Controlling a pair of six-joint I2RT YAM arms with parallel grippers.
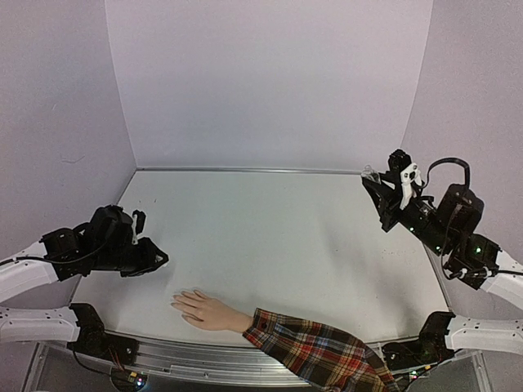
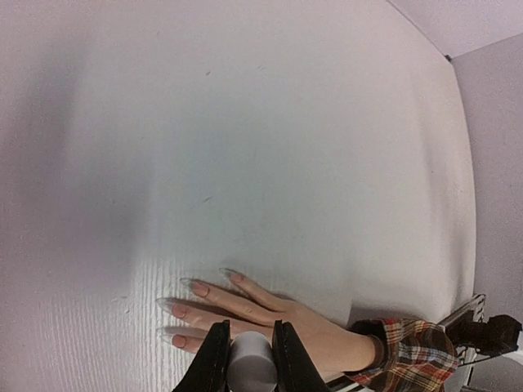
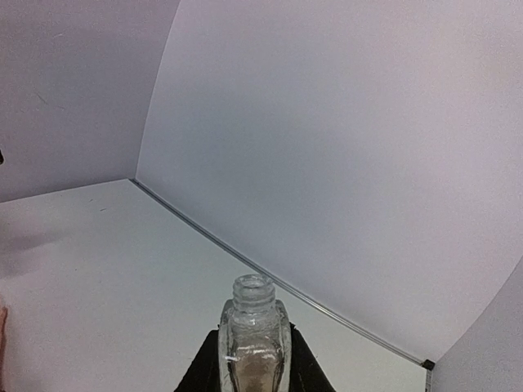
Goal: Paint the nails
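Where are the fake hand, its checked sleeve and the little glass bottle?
mannequin hand (image 1: 214,312), overhead view, back of the hand.
plaid sleeve (image 1: 315,347), overhead view, middle of the fabric.
glass bottle (image 3: 254,335), right wrist view, clear body below the neck.

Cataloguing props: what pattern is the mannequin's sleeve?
Red plaid sleeve, clearest in the top view.

Mannequin hand (image 1: 208,310) beige, nails (image 2: 170,305) pale, possibly clear-tipped, blurry. Sleeve (image 1: 315,349) red plaid (yellow and dark stripes). Table (image 1: 270,229) white. Bottle (image 3: 254,339) clear glass, tan inside. Cap (image 2: 250,366) grey-white.
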